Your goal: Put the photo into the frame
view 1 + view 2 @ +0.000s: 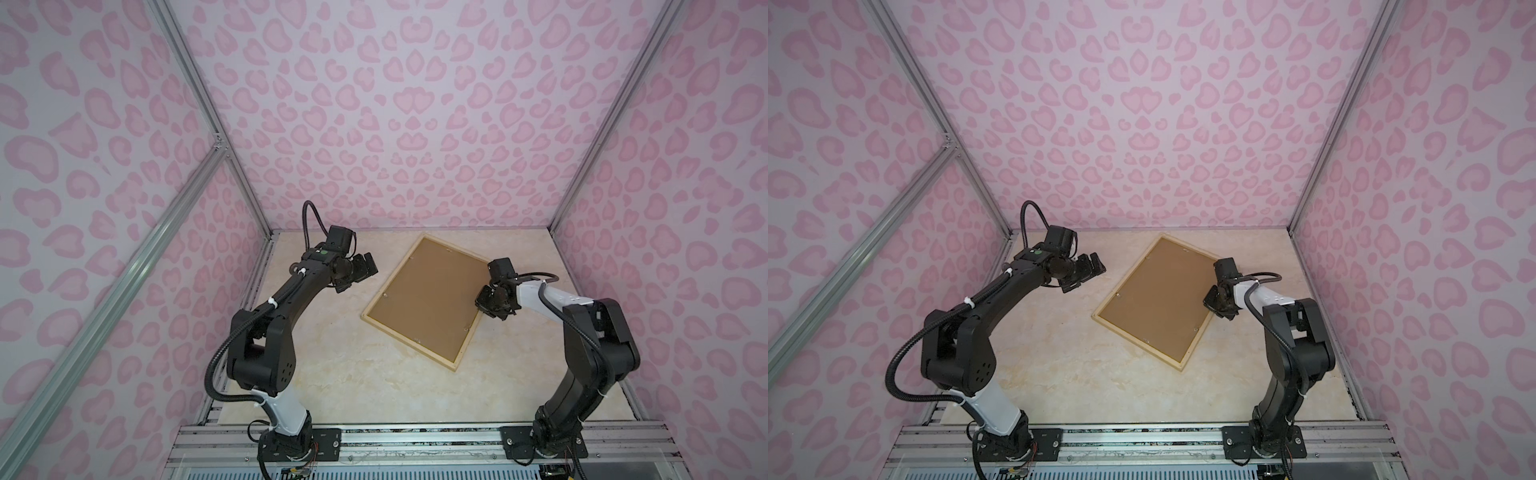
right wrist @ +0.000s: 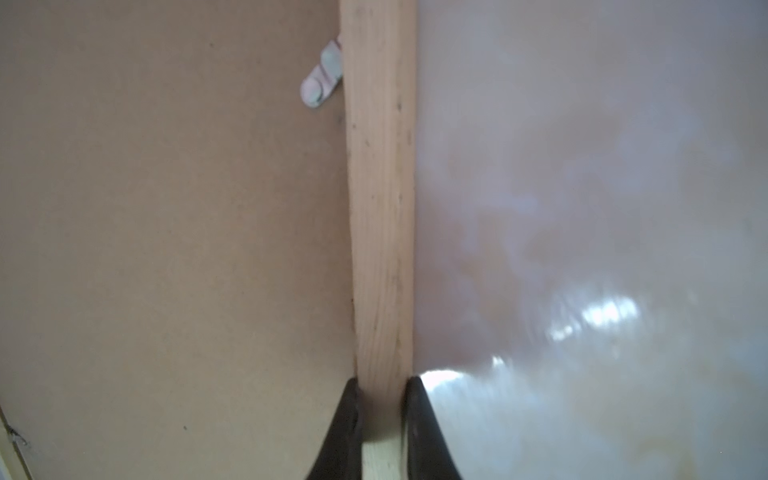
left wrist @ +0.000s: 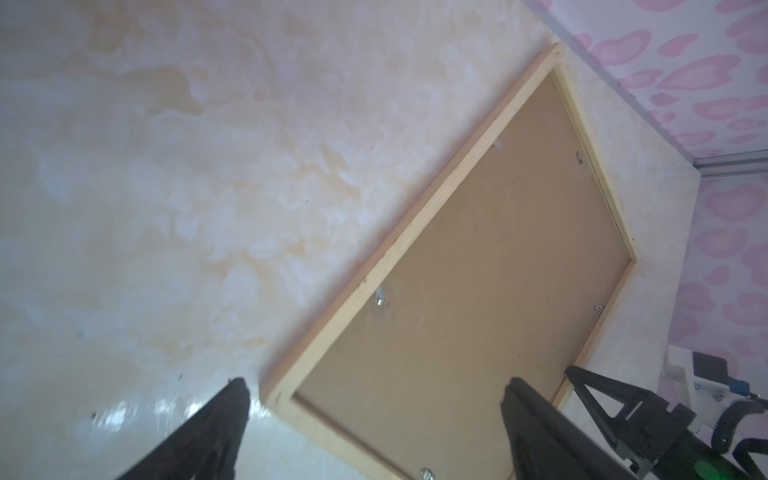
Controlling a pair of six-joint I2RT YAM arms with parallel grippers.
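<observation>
- The frame [image 2: 380, 208] lies flat and back-up on the tabletop [image 1: 332, 374], with the brown backing board [image 1: 428, 303] seated inside its wood strips.
- We cannot see the photo anywhere. If it is in the frame, it is under that board.
- Our right hand [image 2: 381, 399] is nearly closed and pinches one long strip of the frame, with one finger on the board side and one on the outer side.
- Our left hand [image 3: 376, 382] is spread wide and holds nothing. It hangs in the air beside the frame's opposite long side, clear of it.
- We judge the frame to be light but stiff. Its strips are thin, and the pane we take to lie underneath is breakable, so it should be lifted level and without twisting.
- The strips are the place to take hold, ideally one on each long side. The board gives no edge to grip.
- The small metal tabs [image 2: 322, 79] along the frame's inner edge look fiddly, so fingertip pushes would suit them.
</observation>
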